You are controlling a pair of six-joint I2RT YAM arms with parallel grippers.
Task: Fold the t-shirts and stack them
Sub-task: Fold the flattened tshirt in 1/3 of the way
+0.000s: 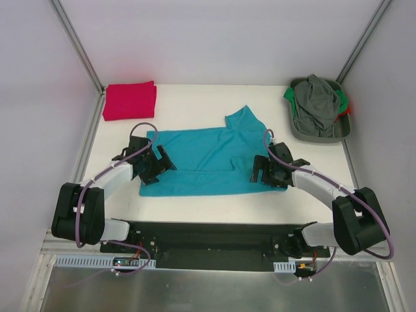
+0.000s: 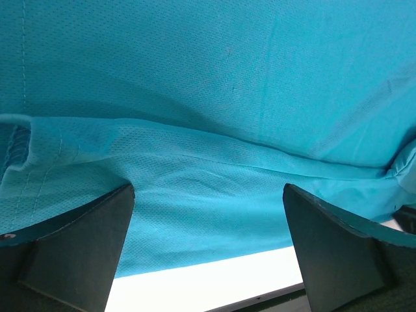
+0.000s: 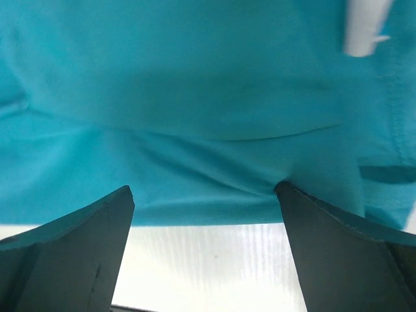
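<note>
The teal t-shirt [image 1: 201,156] lies flat in the middle, partly folded (one sleeve sticking out) — the red t-shirt [image 1: 130,101] sits folded, far left

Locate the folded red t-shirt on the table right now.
In the top external view, the red t-shirt lies folded at the far left corner of the table, beyond the left gripper and apart from the spread teal t-shirt.

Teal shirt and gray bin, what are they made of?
The teal shirt looks like thin matte knit mesh: tiny holes show and it folds softly. The bin seems dull gray plastic, with a smooth molded rim.
</note>
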